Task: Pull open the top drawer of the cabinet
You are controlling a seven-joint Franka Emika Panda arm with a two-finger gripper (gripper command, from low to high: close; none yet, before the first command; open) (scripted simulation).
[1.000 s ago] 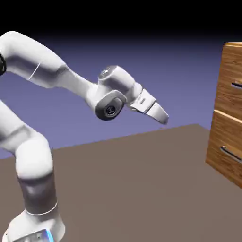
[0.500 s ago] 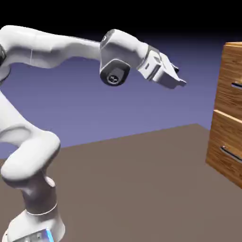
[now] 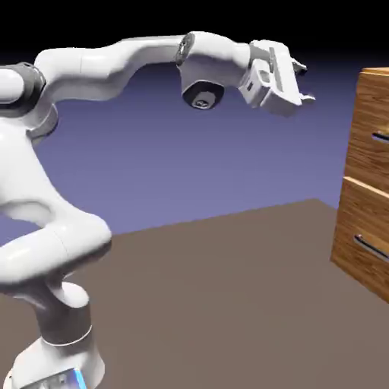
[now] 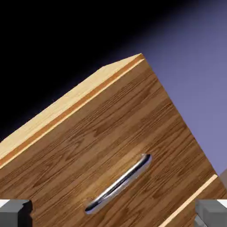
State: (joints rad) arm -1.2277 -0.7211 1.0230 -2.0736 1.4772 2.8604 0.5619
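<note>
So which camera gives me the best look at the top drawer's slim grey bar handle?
The hand view: the slim grey bar handle shows whole on the wood-grain top drawer. The exterior view crops it at its right edge.

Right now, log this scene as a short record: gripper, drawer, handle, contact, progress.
gripper: gripper raised in the air, pointing toward the cabinet, fingers apart, holding nothing
drawer: top drawer looks flush with the cabinet front, shut
handle: grey bar handle fills the lower middle of the hand view, between the two fingertips
contact: none; clear gap between gripper and cabinet in the exterior view
progress: approach only, handle not yet grasped
</note>
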